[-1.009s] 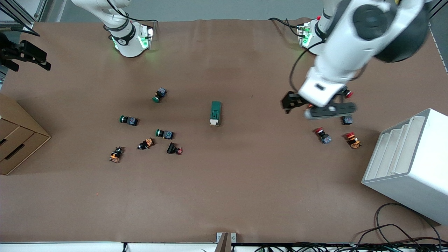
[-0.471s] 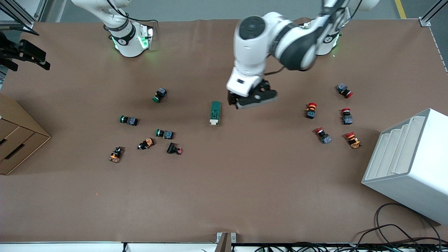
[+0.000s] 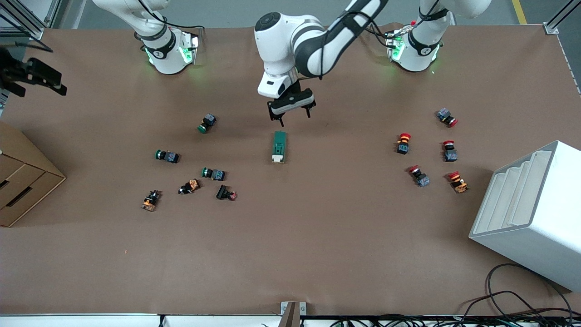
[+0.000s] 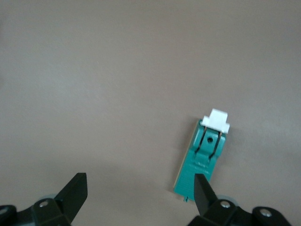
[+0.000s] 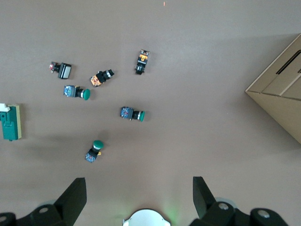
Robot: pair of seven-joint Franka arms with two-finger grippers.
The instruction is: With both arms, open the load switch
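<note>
The left gripper [image 3: 291, 112] has swung in with jaws spread, the load switch [image 3: 279, 146] lying untouched just off one fingertip; the right gripper [image 5: 139, 200] waits, also spread.

Counter [image 3: 317, 236]: matt brown covering, paper-like, smooth, faint creases near arm bases.
Load switch [image 3: 279, 146]: dark green plastic body, slight sheen; white plastic lever at one end, smooth.
Left gripper [image 3: 290, 113]: matt black plastic fingers [image 4: 75, 190]; small bare metal screws at finger bases.
Right gripper [image 5: 138, 197]: same matt black finish.
Arms: glossy white shells, black bands.
Cardboard box [image 3: 22, 181]: plain brown, matt.
White rack [image 3: 535, 213]: smooth, satin plastic look.
</note>
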